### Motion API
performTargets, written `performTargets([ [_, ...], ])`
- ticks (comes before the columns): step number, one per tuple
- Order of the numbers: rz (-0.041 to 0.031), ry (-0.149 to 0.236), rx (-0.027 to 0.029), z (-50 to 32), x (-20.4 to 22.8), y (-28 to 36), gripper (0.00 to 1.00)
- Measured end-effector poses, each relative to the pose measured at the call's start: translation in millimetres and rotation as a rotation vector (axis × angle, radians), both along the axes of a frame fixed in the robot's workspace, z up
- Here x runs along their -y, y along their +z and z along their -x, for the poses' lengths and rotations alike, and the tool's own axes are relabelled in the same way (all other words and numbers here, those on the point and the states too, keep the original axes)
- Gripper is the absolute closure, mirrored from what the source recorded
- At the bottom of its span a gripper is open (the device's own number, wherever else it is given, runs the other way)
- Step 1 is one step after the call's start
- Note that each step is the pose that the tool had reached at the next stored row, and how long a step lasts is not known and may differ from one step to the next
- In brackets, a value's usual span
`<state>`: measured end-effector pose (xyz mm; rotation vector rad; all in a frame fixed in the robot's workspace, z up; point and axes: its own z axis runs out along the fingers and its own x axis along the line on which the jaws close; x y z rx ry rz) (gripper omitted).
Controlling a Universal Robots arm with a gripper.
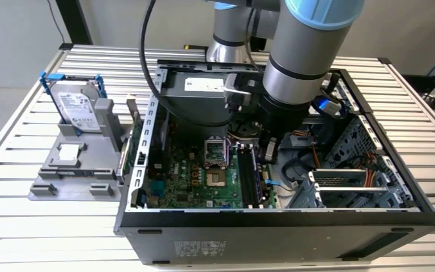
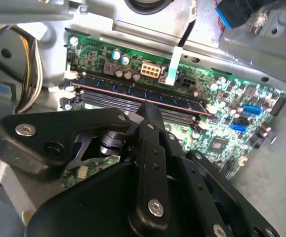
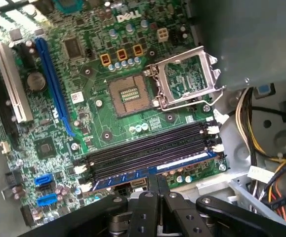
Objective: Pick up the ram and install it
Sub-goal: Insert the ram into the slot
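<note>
Open computer case [image 1: 399, 218] at centre on slatted metal table [image 1: 21, 226], green motherboard [image 1: 195, 175] inside, robot arm [image 1: 301, 62] descending from twelve o'clock, gripper [image 1: 269, 152] over the memory slots [image 1: 249, 178], silver hard drive [image 1: 77, 107] at ten o'clock on grey stand [image 1: 66, 175]

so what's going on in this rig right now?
The arm is down inside the open PC case, with its gripper right over the memory slots on the motherboard. The ram stands on edge in the slot nearest the gripper, and the tip sits at or just above its top edge. I can't tell if it is fully seated. The hard drive sits in its stand outside the case.
</note>
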<state>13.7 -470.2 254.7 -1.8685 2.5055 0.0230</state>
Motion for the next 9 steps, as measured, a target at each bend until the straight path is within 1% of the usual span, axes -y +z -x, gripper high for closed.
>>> performTargets([
  [2, -0.0002, 0.034, 0.0000, 0.0, 0.0, 0.0, 1.00],
  [3, -0.0018, 0.064, 0.0001, 0.0, 0.0, 0.0, 1.00],
  [9, -0.0059, 0.156, 0.0005, 0.0, 0.0, -0.1, 1.00],
])
